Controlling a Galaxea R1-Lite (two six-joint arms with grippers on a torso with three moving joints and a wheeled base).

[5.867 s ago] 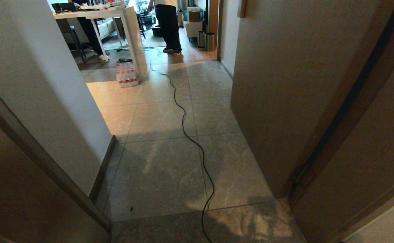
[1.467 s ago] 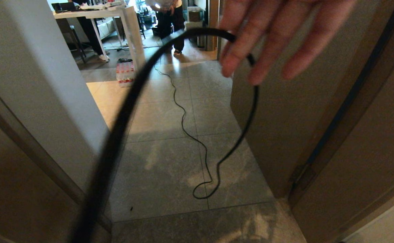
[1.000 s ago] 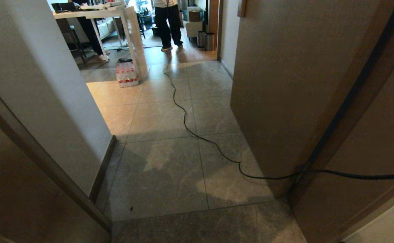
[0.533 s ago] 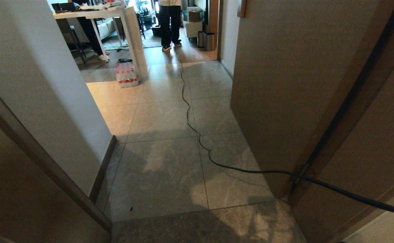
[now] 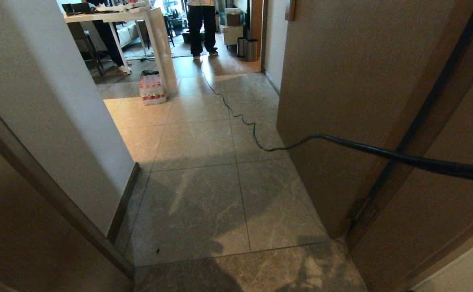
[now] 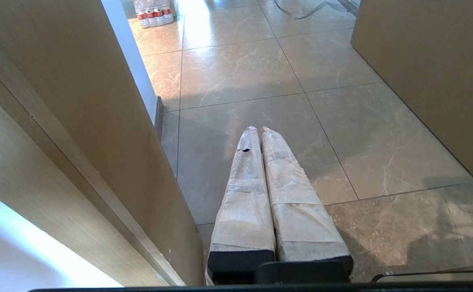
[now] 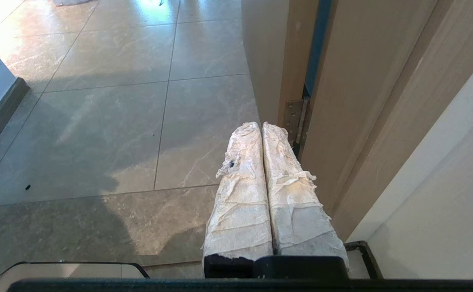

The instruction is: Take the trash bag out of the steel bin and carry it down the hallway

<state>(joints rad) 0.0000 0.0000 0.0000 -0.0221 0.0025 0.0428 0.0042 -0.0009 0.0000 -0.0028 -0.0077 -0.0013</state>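
At the far end of the hallway, past the tiles, two small steel bins stand side by side against the wall, too small to tell which is the task's or whether a bag sits inside. No trash bag can be made out in any view. A person stands near them, cut off above the waist. A white table is on the left, with a pack of bottles at its leg. A black cable snakes along the floor from the person's feet, then lifts off the floor and runs out of the right edge, blurred and thick there.

The left gripper hangs low over the tiles beside a door frame, its wrapped fingers pressed together and holding nothing. The right gripper is likewise closed and empty, beside a door hinge.
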